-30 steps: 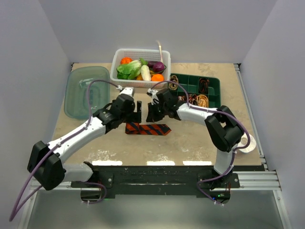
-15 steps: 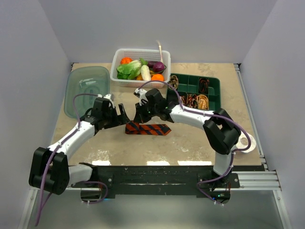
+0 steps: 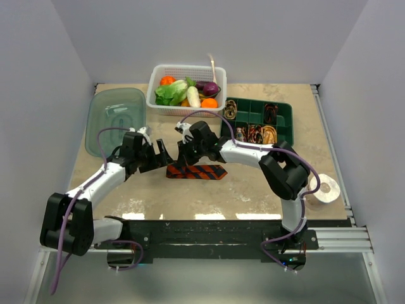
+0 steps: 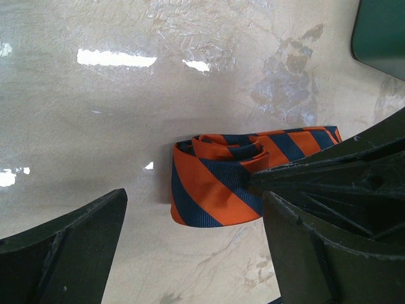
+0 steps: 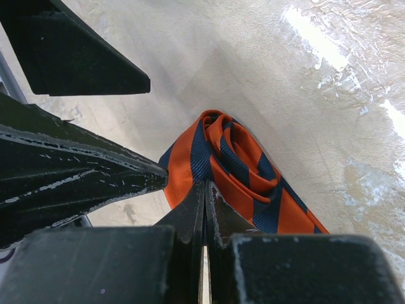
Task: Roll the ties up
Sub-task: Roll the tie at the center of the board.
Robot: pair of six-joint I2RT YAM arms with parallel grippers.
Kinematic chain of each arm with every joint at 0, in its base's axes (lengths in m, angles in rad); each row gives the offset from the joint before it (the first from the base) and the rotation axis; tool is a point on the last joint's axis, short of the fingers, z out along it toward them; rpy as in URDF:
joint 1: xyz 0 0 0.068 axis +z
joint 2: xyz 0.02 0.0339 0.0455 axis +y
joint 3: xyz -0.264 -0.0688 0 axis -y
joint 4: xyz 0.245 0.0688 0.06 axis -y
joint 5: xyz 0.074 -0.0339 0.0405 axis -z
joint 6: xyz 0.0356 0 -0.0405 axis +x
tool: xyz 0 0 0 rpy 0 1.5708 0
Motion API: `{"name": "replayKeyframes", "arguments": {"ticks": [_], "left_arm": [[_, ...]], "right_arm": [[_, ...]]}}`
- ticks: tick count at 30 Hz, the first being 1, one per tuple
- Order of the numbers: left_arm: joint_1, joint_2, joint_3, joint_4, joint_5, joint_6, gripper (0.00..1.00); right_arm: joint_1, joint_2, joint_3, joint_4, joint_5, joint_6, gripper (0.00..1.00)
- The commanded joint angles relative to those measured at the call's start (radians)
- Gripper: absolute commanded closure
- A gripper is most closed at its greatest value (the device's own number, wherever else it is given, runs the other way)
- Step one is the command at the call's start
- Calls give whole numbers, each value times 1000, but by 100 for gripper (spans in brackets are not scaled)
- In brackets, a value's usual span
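Note:
An orange and dark blue striped tie (image 3: 197, 171) lies flat on the table, its left end wound into a small loose roll (image 5: 235, 154). My right gripper (image 3: 183, 159) is shut, and its closed tips (image 5: 205, 187) rest against the near side of that roll, with no fabric showing between them. My left gripper (image 3: 162, 156) stands open just left of the roll, one finger (image 4: 82, 240) well clear of it. The rolled end (image 4: 215, 190) lies ahead of the gap (image 4: 193, 209). Brown patterned coiled ties (image 3: 269, 134) sit in the green tray.
A green compartment tray (image 3: 286, 113) stands at the back right, its corner (image 4: 383, 31) in the left wrist view. A white basket of vegetables (image 3: 152, 88) is at the back centre, a clear plastic tub (image 3: 114, 120) at the back left, a white tape roll (image 3: 327, 188) at the right edge.
Both grippers have shifted left. The left one has come down by the tie's left end. The right one, still shut, has slid along to the rolled end.

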Motion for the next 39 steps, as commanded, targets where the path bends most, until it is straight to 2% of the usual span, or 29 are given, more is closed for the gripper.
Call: {"name": "replayKeyframes", "arguments": {"ticks": [1,19,30,33,39], "left_arm": [[12,11,-11,48,37,3,8],[12,58,-63,183,132,3,8],[12,142,-118,363,285,-7,10],[12,167,-139,421,325,-35,12],[12,208,-172,545,375,-72,25]], "right_arm": [[4,-5,24,6,-17,-23,100],[-25,-73,-86,-41,100,-57,100],[-34,-70,-120,-28,100,-57,100],[-35,-78,-128,-25,101,-57,100],[-38,-85,-139,-25,103,-59,100]]}}
